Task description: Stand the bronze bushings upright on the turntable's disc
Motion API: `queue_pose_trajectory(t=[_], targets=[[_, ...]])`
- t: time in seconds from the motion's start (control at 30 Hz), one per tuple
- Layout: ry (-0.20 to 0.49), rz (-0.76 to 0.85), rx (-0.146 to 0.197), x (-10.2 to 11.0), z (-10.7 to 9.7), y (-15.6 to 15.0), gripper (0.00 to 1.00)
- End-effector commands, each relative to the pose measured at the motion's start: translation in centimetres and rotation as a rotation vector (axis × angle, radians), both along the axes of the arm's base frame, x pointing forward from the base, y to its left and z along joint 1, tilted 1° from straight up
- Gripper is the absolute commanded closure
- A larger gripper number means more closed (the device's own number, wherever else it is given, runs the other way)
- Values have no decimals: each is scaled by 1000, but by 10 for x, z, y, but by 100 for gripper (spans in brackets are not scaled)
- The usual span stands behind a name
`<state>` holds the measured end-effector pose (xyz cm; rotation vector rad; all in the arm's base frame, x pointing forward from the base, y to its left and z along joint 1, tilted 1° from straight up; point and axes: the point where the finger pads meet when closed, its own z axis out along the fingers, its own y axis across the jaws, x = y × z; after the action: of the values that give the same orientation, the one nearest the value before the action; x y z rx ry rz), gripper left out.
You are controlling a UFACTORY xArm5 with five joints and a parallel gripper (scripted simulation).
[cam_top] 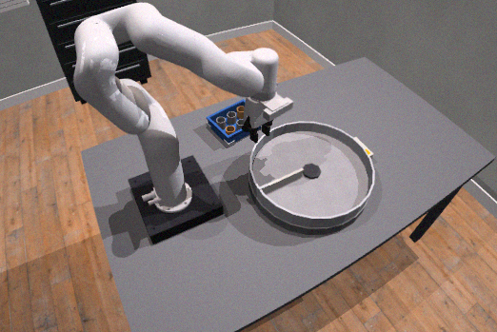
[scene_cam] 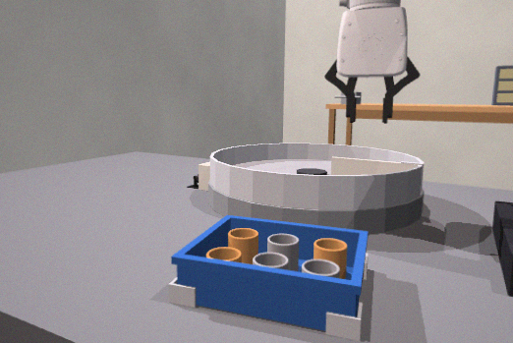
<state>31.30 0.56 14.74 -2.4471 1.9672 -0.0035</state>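
A blue crate (scene_cam: 272, 272) holds three bronze bushings (scene_cam: 243, 242) (scene_cam: 223, 254) (scene_cam: 330, 250) and three steel bushings (scene_cam: 283, 246) (scene_cam: 270, 259) (scene_cam: 320, 268), all upright. In the top view the crate (cam_top: 230, 123) lies just left of the turntable (cam_top: 311, 175). The turntable's grey disc has a dark hub (cam_top: 311, 170) at its middle and a raised rim; no bushing stands on it. My gripper (cam_top: 258, 132) hangs in the air over the gap between the crate and the rim, well above both. Its fingers (scene_cam: 369, 112) stand apart with nothing between them.
A pale bar (cam_top: 283, 179) runs from the hub to the rim across the disc. The arm's black base plate (cam_top: 176, 202) sits left of the turntable. A black drawer cabinet (cam_top: 90, 21) stands behind the table. A wooden bench (scene_cam: 418, 112) is in the background.
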Motion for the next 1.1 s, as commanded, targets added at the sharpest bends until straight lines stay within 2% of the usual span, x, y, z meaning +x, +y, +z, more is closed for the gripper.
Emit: queue_pose_trajectory(t=[0.0, 0.47, 0.53, 0.87, 1.07], targets=[[-5, -60, 1, 1, -2, 14, 52], [-3, -366, 4, -3, -22, 98, 52], [-3, -366, 4, -3, -22, 98, 52], [-2, -553, 6, -5, -34, 149, 52], [-2, -628, 6, -7, -39, 169, 52]])
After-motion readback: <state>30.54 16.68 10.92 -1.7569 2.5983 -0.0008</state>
